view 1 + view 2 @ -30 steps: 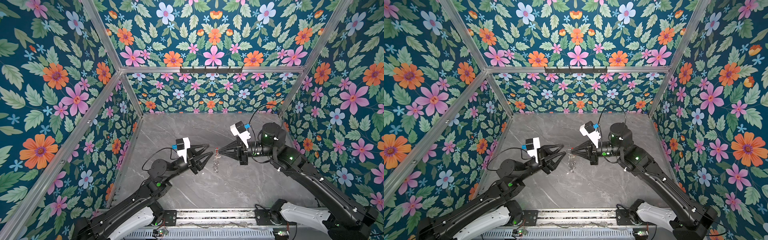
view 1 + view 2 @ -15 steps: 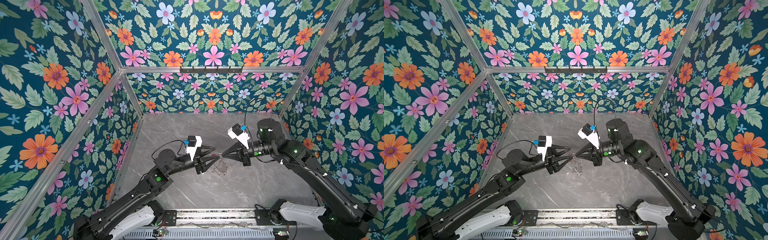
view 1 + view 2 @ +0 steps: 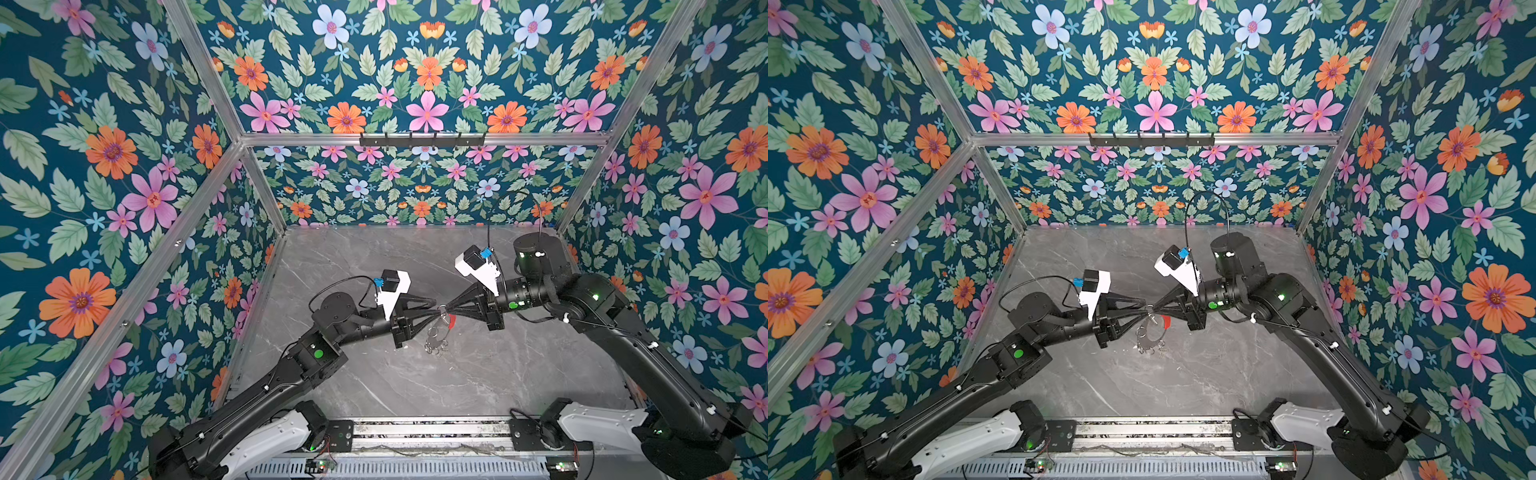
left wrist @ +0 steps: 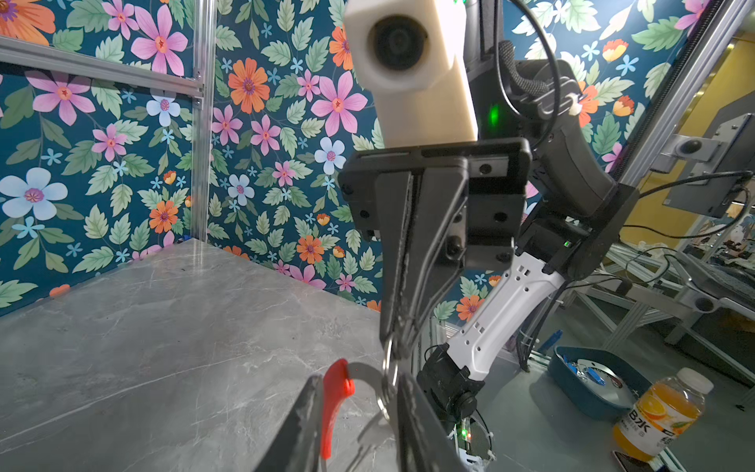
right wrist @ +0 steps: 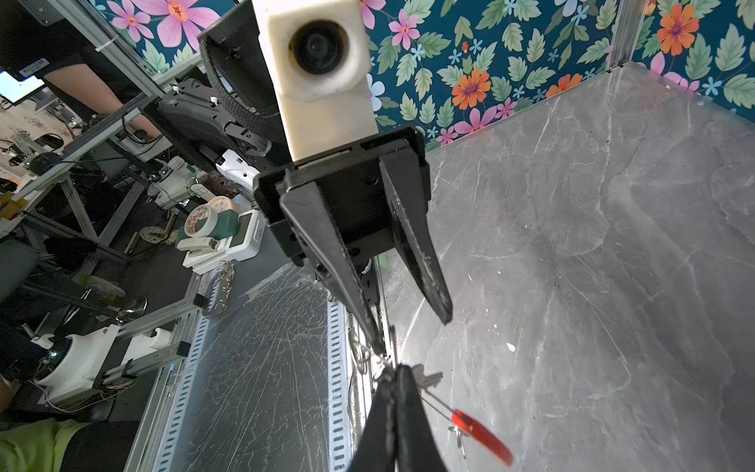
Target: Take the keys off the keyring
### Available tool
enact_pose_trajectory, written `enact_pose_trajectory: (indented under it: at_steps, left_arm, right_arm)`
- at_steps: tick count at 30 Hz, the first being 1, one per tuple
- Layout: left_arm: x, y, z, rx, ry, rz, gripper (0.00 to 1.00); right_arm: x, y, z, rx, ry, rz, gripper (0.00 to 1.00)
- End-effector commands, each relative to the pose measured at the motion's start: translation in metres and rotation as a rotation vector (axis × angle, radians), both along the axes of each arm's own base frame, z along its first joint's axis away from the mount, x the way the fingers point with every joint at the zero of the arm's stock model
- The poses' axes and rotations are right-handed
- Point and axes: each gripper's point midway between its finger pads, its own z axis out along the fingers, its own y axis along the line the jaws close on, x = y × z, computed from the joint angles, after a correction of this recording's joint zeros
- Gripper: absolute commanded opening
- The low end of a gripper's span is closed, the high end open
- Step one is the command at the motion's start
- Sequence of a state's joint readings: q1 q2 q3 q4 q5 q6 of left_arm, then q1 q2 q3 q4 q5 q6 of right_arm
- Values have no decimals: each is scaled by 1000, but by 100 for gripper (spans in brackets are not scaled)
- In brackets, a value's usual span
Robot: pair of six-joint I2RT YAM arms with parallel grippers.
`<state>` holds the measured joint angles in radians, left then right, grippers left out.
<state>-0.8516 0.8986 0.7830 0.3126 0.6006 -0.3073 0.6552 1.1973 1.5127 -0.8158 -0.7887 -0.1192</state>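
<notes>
The grey marble table (image 3: pixel 519 374) spreads beneath two claws that meet tip to tip above its middle. The right gripper (image 3: pixel 448 309) has its fingers pressed together on the keyring (image 3: pixel 452 320), pinching the thin hoop just beside the red sleeve (image 5: pixel 482 437). The left gripper (image 5: pixel 412 332) faces it with fingers parted, straddling that same stretch of hoop. In the left wrist view the sleeve sits between them, against one finger. The hoop hangs below both tips, and the keys (image 3: pixel 434 347) dangle at its lower rim.
</notes>
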Motion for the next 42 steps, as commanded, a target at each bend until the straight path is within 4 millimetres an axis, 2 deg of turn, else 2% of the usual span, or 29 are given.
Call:
enact_pose_trajectory:
  at_steps: [1,7,13,19,26,33,36,39,41,42]
  left_arm:
    - [-5,-1,2,3,-21,-27,34]
    - [-8,-2,1,13,-25,-48,28]
    - [-10,-3,0,17,-22,-62,28]
    - [-9,-4,-1,21,-24,-62,21]
    - [-9,-4,-3,29,-21,-62,20]
    - [-10,-8,-4,36,-15,-84,11]
    - [-10,-7,-2,33,-18,-83,1]
    - [-9,-5,-1,18,-28,-68,0]
    - [-8,-2,1,-4,-38,-49,0]
    - [-7,0,3,-19,-47,-36,0]
  right_arm:
    - [0,-2,-1,-16,-20,5,0]
    - [1,-1,-1,-29,-20,6,0]
    - [0,0,-3,-37,-15,18,0]
    - [0,-1,-6,-53,-12,29,0]
    - [-2,-2,-8,-70,-12,40,0]
    - [-2,0,-12,-86,-6,46,0]
    - [-1,1,-11,-83,-8,42,0]
    - [2,2,-7,-61,-18,26,0]
    - [3,3,-3,-35,-28,17,10]
    - [3,4,-1,-19,-36,12,19]
